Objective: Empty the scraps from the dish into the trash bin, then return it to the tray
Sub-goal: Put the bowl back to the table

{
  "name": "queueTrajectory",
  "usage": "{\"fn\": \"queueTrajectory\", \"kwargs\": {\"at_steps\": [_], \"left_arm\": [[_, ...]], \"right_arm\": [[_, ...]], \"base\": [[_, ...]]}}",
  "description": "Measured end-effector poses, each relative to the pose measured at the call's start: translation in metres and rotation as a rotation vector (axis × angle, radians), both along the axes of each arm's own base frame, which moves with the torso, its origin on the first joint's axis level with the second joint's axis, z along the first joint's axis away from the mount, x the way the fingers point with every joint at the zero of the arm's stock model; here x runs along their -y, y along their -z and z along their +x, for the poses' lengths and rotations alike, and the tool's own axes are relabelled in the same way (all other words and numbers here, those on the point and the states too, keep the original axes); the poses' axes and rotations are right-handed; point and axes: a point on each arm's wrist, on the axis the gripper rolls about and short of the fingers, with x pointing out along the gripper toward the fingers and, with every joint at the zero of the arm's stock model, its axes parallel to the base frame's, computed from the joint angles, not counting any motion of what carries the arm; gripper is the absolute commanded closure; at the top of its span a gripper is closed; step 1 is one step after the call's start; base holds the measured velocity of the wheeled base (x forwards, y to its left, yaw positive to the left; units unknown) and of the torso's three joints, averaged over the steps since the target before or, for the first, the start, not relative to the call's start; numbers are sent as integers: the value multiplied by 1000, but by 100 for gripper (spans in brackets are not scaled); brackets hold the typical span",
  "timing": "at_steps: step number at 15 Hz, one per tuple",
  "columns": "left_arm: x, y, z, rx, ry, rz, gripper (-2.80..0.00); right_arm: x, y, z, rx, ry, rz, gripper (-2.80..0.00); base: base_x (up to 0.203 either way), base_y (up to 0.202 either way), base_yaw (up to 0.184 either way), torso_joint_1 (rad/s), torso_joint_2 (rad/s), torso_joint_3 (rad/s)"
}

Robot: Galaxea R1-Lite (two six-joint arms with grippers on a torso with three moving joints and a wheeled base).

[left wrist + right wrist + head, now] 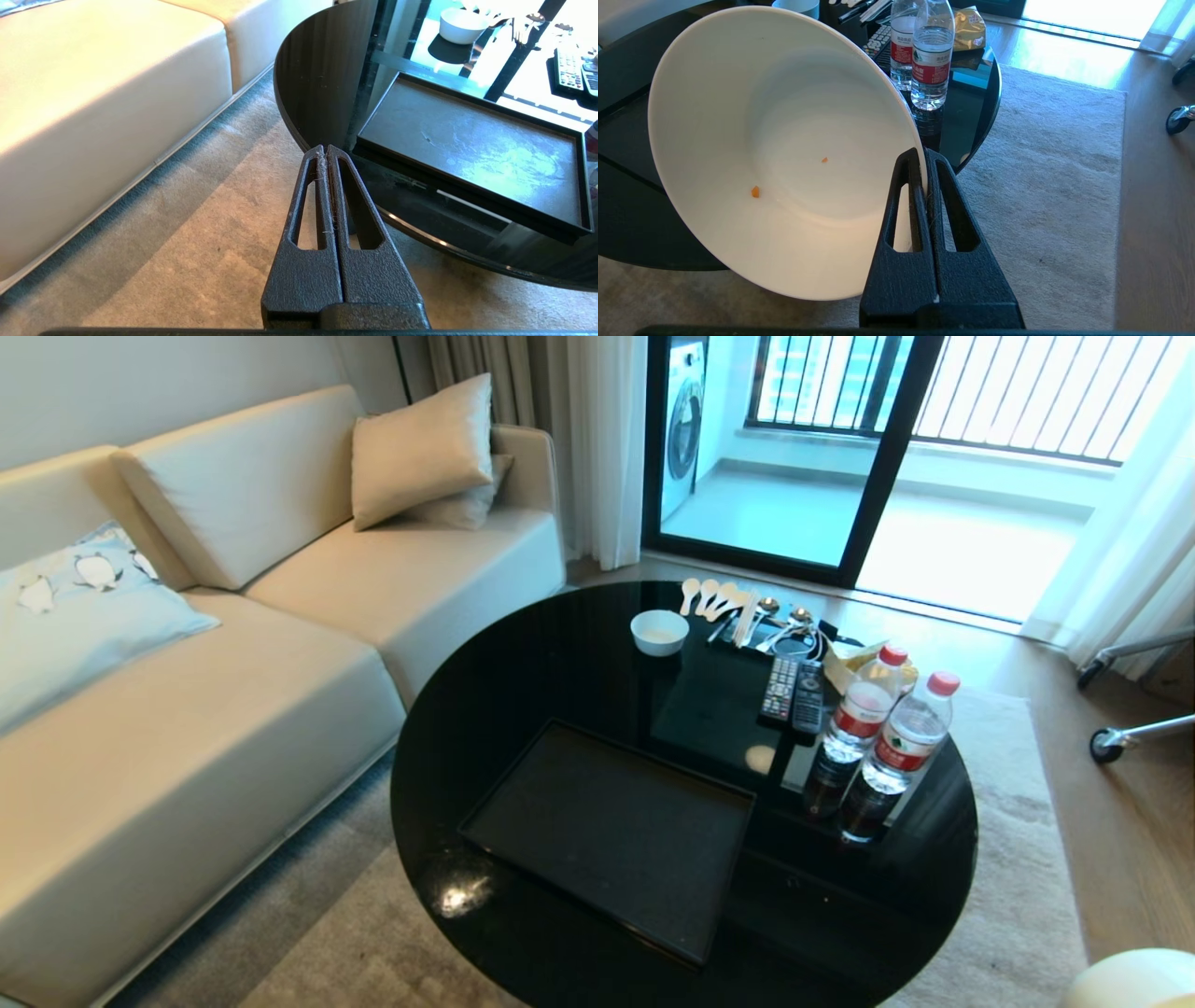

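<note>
My right gripper [924,156] is shut on the rim of the dish [784,140], a deep white bowl tilted on its side beside the round black table. Two tiny orange bits of scraps [755,192] cling to its glossy inside. In the head view only the dish's edge [1134,980] shows, at the lower right corner. The black tray [607,831] lies bare on the near part of the table. My left gripper [325,150] is shut on nothing, over the carpet by the table's edge near the tray [467,144]. The trash bin is out of view.
On the glossy black table [560,653] stand a smaller white bowl [659,631], spoons [719,597], two remotes [792,693] and two water bottles [906,737]. A cream sofa [187,709] runs along the left. A wheeled stand [1111,744] sits at the right.
</note>
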Motion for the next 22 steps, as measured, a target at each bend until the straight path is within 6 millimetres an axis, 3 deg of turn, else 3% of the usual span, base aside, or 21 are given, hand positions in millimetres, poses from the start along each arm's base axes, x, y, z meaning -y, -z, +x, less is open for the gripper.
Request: {"fn": "queueTrajectory", "kwargs": {"at_steps": [11,17,22], "left_arm": [[0,0,0,0,0,0,0],[0,0,0,0,0,0,0],[0,0,0,0,0,0,0]], "right_arm": [[0,0,0,-34,-25,-51,0],[-5,-48,8,-95,-256,-158,0],[-6,-93,63,-304,-329,-189,0]], "base": [[0,0,0,0,0,0],[0,0,0,0,0,0],[0,0,0,0,0,0]]}}
